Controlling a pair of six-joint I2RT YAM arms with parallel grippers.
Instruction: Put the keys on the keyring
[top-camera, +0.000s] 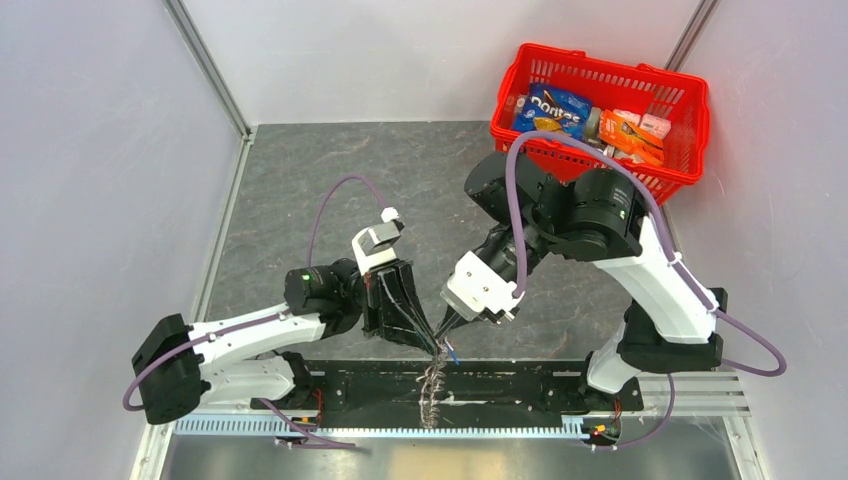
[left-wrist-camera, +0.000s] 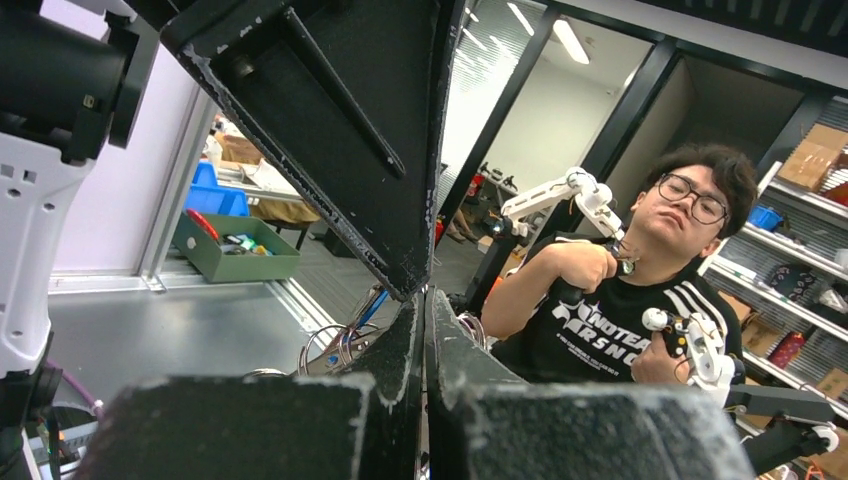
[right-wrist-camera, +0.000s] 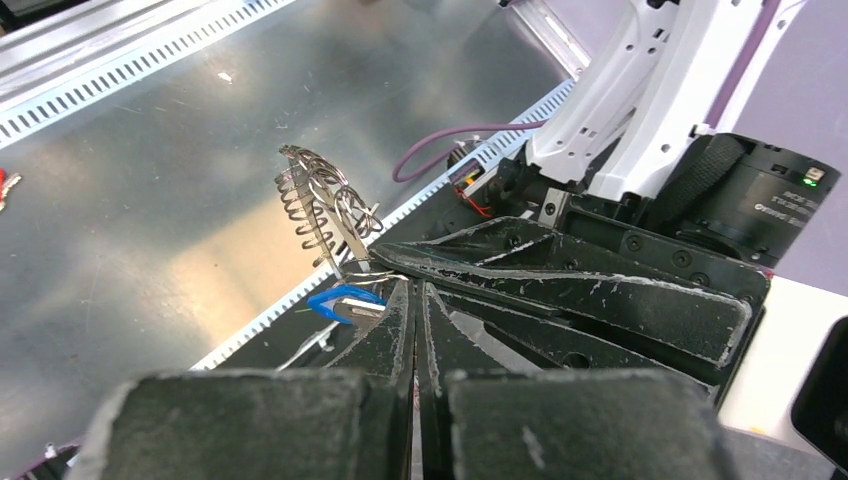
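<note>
The keyring (top-camera: 432, 388), a limp string of silvery wire rings, hangs from where both grippers' fingertips meet, over the black rail. My left gripper (top-camera: 433, 343) is shut on its top; rings (left-wrist-camera: 328, 346) show on both sides of its closed fingers (left-wrist-camera: 400, 345). My right gripper (top-camera: 444, 334) comes in from the right, shut on a small key with a blue head (right-wrist-camera: 343, 300) that sticks out left of its fingertips (right-wrist-camera: 398, 305). In the right wrist view the keyring (right-wrist-camera: 322, 205) hangs just beyond that key. Whether key and ring touch is hidden.
A red basket (top-camera: 700, 125) of snack packs stands at the back right. The black mounting rail (top-camera: 520, 385) and slotted metal strip (top-camera: 400, 425) run along the near edge under the fingertips. White walls close in on both sides.
</note>
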